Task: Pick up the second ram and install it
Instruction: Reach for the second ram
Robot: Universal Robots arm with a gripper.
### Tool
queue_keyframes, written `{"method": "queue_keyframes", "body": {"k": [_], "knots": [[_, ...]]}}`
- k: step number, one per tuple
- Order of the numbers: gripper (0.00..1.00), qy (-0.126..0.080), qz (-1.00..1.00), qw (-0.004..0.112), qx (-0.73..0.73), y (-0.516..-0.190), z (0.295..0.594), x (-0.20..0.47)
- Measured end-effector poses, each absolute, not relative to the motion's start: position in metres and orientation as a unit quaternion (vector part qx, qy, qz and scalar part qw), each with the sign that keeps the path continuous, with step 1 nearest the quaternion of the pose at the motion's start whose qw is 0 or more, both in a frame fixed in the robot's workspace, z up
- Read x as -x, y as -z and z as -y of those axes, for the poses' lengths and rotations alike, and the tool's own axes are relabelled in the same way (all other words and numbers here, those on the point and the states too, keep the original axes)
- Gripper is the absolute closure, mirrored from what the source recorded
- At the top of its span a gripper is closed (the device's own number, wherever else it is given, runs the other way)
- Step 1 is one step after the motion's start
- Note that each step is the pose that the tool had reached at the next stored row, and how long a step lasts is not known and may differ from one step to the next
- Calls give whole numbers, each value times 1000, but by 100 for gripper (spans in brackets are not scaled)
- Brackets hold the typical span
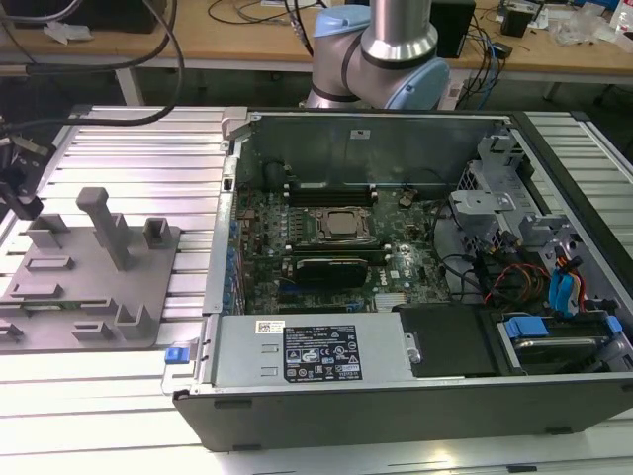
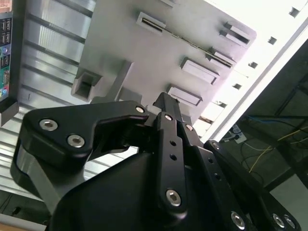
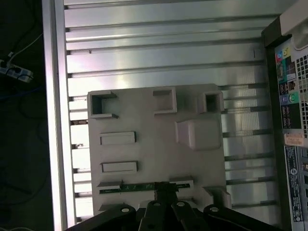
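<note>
gripper (image 3: 166,188) stood over one edge of the grey plastic fixture (image 3: 144,125), right at the second ram (image 3: 137,186). whether it was clamped on the stick or released could not be told. in the first wrist view the second ram stood on edge in a narrow slot of the fixture, seen as a thin green strip running out to either side of the gripper. in the exterior view the fixture lay on the ribbed aluminium table (image 1: 119,139) at the exterior view's left, well apart from the motherboard (image 1: 336,247) inside the open computer case (image 1: 396,406).

likely hazards, judged from this pose: a hold taken off the stick's middle could tilt it on lifting, so that it binds in the slot or drags the light fixture up with it. a weak hold on so thin a board could let it slip or twist. the upright post (image 3: 197,132) stood near the stick on the fixture and could be struck on the way toward the case.

writing: a black-and-white label (image 1: 321,351) on the case's metal cover and stickers (image 3: 292,139) on its outer wall carried print, none of it readable.
</note>
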State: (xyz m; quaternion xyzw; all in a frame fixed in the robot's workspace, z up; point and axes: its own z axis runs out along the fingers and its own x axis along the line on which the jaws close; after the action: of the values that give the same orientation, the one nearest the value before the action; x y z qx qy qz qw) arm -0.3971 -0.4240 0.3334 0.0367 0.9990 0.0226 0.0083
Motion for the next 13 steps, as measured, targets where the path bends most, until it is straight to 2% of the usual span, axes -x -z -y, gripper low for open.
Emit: {"method": "queue_keyframes", "body": {"k": [13], "knots": [[92, -22, -999, 3, -37, -317, 436, 411]]}}
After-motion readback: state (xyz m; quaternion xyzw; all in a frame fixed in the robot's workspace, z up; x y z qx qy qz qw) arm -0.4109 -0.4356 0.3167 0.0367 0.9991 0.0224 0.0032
